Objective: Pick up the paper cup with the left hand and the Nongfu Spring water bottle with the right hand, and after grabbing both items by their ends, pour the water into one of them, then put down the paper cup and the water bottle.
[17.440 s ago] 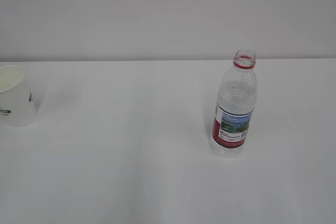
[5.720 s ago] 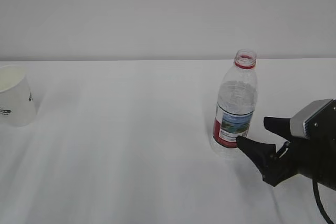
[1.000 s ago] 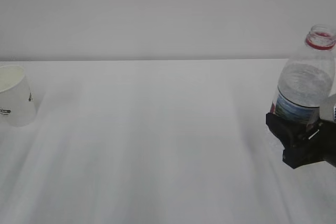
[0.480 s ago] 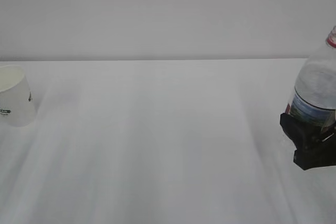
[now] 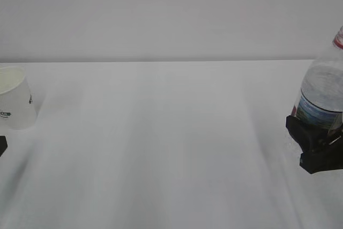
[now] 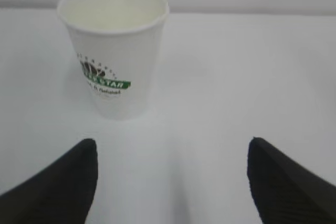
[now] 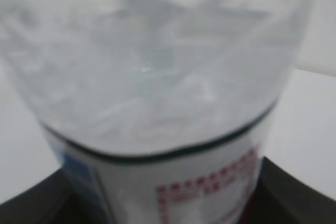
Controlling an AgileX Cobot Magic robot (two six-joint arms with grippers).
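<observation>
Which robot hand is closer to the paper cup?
The left gripper: its open fingers sit just short of the paper cup, not touching. The right gripper is far across the table, holding the water bottle.

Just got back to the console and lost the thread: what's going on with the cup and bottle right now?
The right gripper is closed around the clear ribbed plastic water bottle at its red-and-white label, holding it upright at the right edge of the white table. The left gripper is open, its black fingers spread in front of the white tapered paper cup, not touching it. The cup stands upright on the table and looks empty; no pouring yet.
</observation>
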